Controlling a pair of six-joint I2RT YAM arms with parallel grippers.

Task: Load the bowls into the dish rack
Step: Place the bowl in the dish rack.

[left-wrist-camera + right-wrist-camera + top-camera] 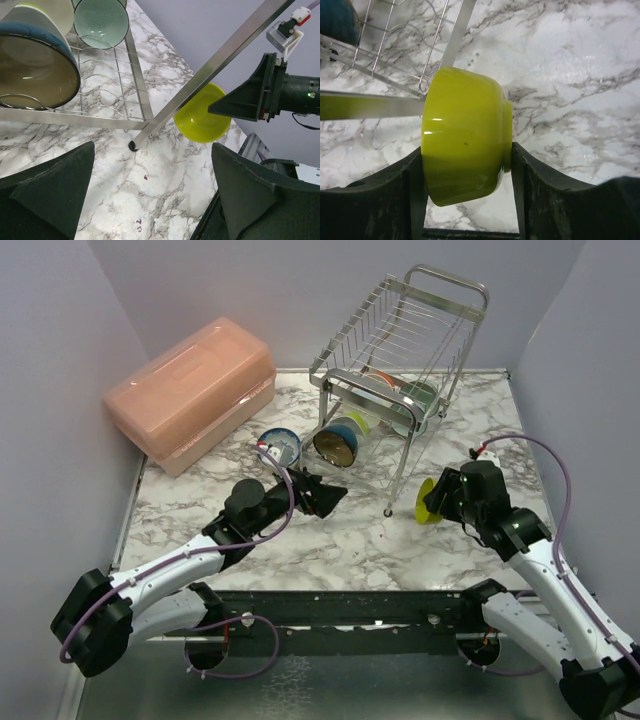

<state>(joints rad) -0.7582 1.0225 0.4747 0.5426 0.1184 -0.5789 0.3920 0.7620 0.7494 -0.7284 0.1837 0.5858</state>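
Left claw (322, 495) gaping wide with nothing in it, hanging low over the marble table (340, 540) just near-left of the dish rack (445, 278). Nearly still now. Far left, a pink lidded box (190, 390) sits out of the action. Next along, a blue-and-white patterned bowl (280, 445) stands on the marble just left of the rack, close beyond that empty claw. It is not loaded yet, and it looks like the obvious pick for the left arm.

Into the rack itself: the lower tier holds a teal bowl (337, 443) on edge at the left, a pale one with a yellow-green rim (362, 421) tucked behind it, and a mint green bowl (420, 400) further right and deeper in. That makes three home, as far as I can make out. The upper tier looks bare from above, though something orange shows through the wires and I can't say what it is.

Over on the right, the right claw (467, 165) is clamped at about half spread on a lime bowl (462, 115), turned on its side and pinched between mouth and foot. It sits just off the rack's near-right leg, outside the frame. It clears the marble.

My read is that we're past the halfway mark: three racked, one in hand and needing to be slotted in, and one on the table yet to be picked up
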